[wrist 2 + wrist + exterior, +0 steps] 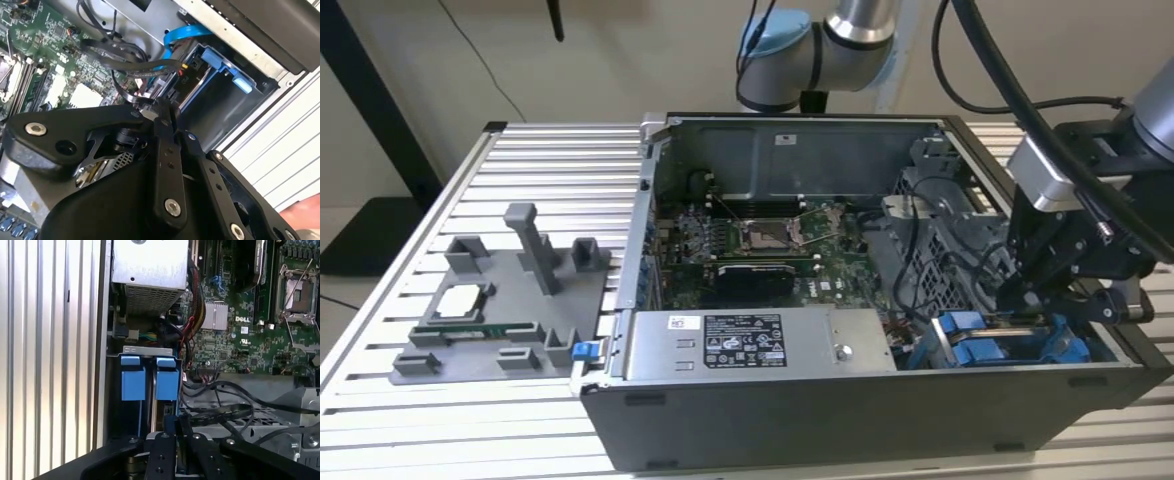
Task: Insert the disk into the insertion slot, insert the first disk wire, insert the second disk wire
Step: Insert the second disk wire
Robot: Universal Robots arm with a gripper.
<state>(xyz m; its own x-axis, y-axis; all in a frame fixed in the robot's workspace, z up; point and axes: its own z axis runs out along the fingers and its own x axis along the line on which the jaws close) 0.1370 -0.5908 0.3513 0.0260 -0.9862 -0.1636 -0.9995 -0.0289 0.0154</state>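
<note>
An open computer case [854,420] lies on the table. At its corner on the exterior view's right sits the insertion slot [148,350], a drive cage with blue tabs [133,377]. The disk [161,409] stands edge-on in that slot, its blue carrier [974,345] visible in the cage. My gripper [1023,305] reaches down onto it, and its black fingers [162,440] are shut on the plug of the black flat disk wire, at the disk's connector end. In the second wrist view the gripper [162,106] tapers to a closed tip. A blue disk wire [185,34] hangs loose beside the cage.
The motherboard with its square processor socket [767,235] fills the middle of the case, and a power supply [747,345] lies along the front wall. A grey fixture [520,270] holding a processor [460,300] stands on the slatted table [400,420] at the exterior view's left.
</note>
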